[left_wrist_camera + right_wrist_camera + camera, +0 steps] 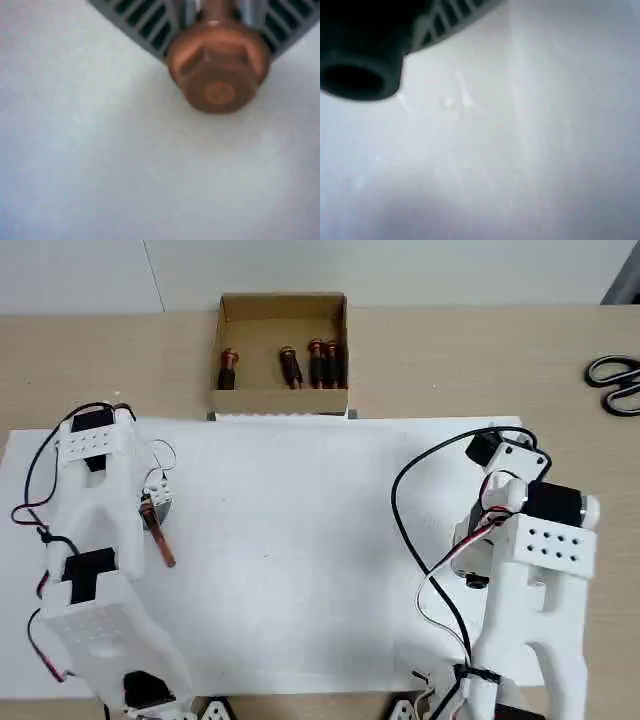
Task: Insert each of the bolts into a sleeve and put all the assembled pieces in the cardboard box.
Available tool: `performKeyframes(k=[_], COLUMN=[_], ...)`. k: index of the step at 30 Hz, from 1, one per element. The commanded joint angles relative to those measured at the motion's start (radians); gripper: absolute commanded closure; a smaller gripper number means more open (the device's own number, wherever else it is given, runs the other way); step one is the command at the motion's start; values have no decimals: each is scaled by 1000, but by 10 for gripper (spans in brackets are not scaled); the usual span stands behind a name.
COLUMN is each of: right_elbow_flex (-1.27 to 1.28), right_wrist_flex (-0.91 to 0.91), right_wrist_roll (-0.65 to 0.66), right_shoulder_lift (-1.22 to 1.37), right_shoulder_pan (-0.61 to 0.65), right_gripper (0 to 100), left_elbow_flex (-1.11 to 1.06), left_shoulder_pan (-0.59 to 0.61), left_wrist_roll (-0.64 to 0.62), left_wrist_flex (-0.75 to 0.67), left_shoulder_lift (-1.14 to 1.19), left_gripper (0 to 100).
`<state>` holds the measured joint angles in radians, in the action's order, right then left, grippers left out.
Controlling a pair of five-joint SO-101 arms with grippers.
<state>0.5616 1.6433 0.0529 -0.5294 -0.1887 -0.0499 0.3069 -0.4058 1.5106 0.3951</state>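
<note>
Left gripper [153, 508] on bolt [217, 70] (hex head from wrist), right gripper [476, 578] on sleeve [360, 70]

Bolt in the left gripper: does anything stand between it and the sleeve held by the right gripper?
Nothing visible does: in the high view, bare white sheet lies between the bolt and the black sleeve.
</note>
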Motion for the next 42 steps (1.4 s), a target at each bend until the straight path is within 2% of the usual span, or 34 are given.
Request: performKeyframes(k=[1, 5, 10, 16, 30, 38, 42], right_elbow_flex=[-48, -54, -55, -146, -302, -292, -247], right_wrist_flex=[-13, -12, -15, -70, 42, 47, 41], right_wrist_roll=[-3, -3, -3, -8, -9, -3, -3], right_shoulder_lift=[-12, -13, -64, -189, -295, -441, -521], right_shoulder_pan=[-2, 44, 165, 268, 278, 280, 280], right_gripper=[995, 995, 996, 996, 996, 996, 996], left_elbow_flex=[7, 140, 424, 619, 624, 621, 553], left_shoulder_pan=[-2, -2, -14, -23, -172, -176, -176], left_wrist_roll=[-11, -8, -6, 51, 95, 97, 97], left_wrist_flex=[31, 97, 242, 244, 242, 242, 242], left_shoulder_lift=[-3, -3, -3, -69, -615, -835, -959], left_gripper=[994, 994, 994, 994, 994, 994, 994])
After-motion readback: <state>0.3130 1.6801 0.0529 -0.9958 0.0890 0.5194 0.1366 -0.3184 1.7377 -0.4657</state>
